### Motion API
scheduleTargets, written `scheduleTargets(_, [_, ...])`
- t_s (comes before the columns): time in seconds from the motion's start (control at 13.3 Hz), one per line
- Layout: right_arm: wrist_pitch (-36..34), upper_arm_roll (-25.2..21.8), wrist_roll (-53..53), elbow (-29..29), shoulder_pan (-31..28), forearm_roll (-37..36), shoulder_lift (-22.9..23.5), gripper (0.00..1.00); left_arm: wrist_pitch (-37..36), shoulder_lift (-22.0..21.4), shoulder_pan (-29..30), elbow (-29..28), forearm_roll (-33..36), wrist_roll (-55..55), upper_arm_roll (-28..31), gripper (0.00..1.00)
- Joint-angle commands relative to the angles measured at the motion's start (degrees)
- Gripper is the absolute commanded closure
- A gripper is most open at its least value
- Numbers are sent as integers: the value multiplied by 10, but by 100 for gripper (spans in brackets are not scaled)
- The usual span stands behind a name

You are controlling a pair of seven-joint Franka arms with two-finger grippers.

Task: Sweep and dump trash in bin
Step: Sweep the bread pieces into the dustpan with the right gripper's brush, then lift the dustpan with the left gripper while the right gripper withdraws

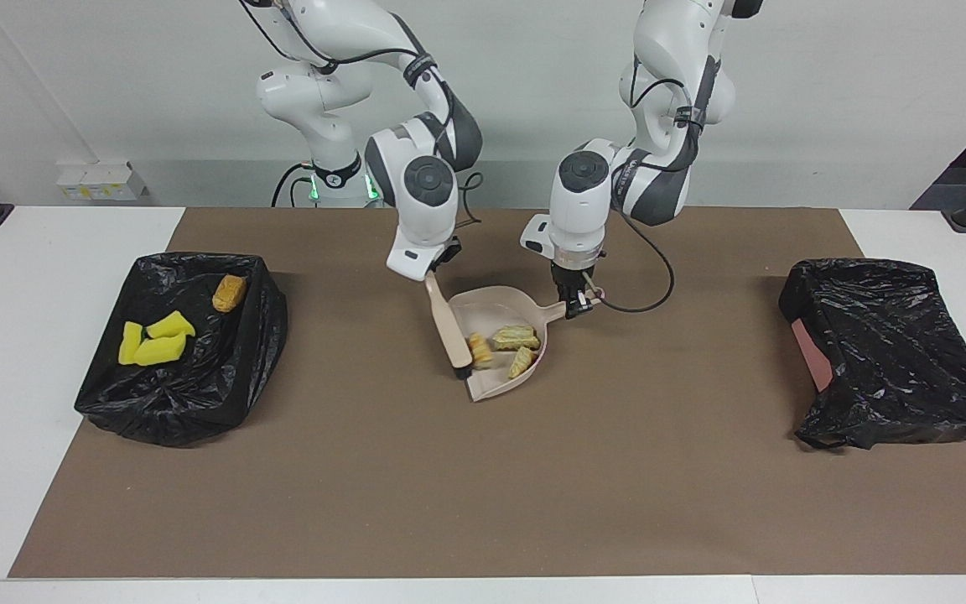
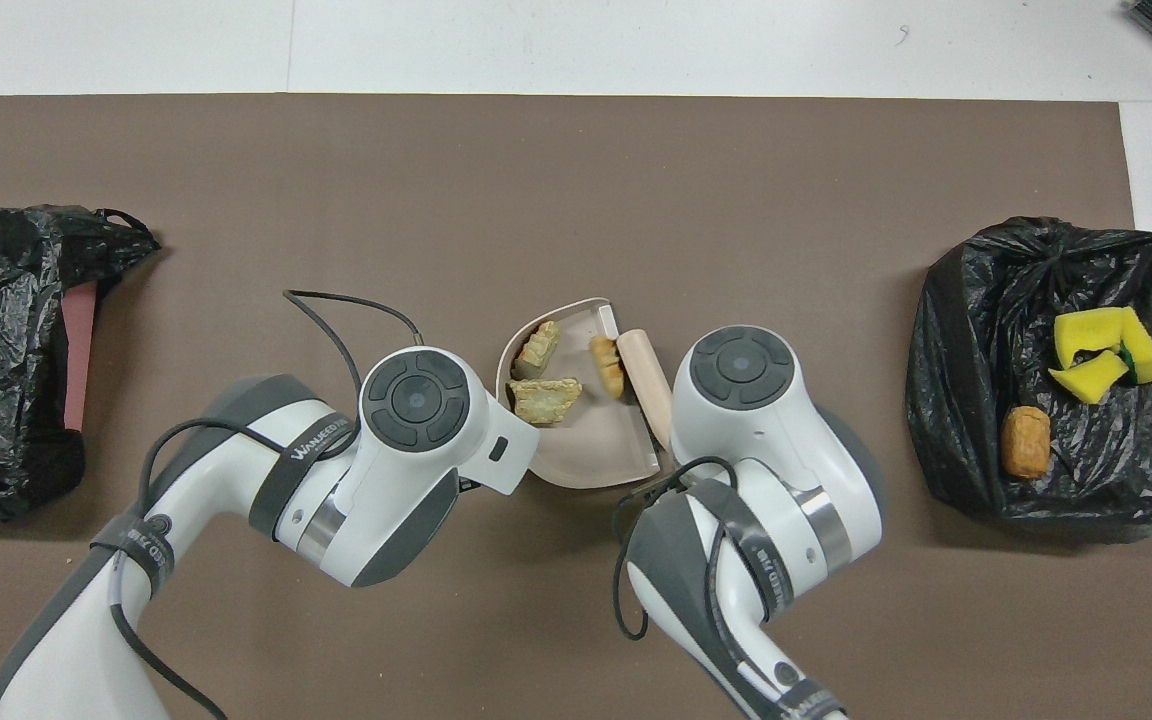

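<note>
My right gripper is shut on the handle of the beige brush, whose black bristles rest at the open lip of the beige dustpan. My left gripper is shut on the dustpan's handle. Three golden-beige bread pieces of trash lie in the pan: one against the bristles, two others deeper in. From overhead the brush lies along the pan's edge; both grippers are hidden under their wrists. The black-lined bin at the right arm's end holds yellow wedges and a tan lump.
A second black bag over a reddish box sits at the left arm's end of the brown mat. A black cable loops off the left wrist beside the dustpan handle.
</note>
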Motion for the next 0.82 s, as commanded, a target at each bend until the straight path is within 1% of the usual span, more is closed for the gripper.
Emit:
scheduleTargets(0.0, [-26,-1,-9,8,-24,19,-34,100,49,0,11,-21,9,7,-1,100])
scheduleTargets(0.22, [-56,-6,1,4,-42,19,-70,100,66,11,40,-12,-1,33,-2,100])
scheduleTargets(0.3, [-74,-6,9,-3,-48,19,-82,100,59,11,59,-2,-12,38,-2,100])
scheduleTargets(0.45, [-91,-4,101,-23,-41,20,-99,100,41,6,74,17,-47,85,-1,100])
scheduleTargets(0.52, [-85,0,132,-46,-40,22,-114,100,4,6,77,45,-53,102,0,100])
scheduleTargets(0.6, [-74,4,136,-81,-38,42,-139,100,-47,7,87,81,-53,113,0,100])
scheduleTargets(0.67, [-38,6,140,-117,-19,65,-160,100,-87,10,100,113,-54,133,-1,100])
scheduleTargets(0.75, [-14,6,146,-143,1,77,-179,100,-110,10,110,136,-57,158,0,100])
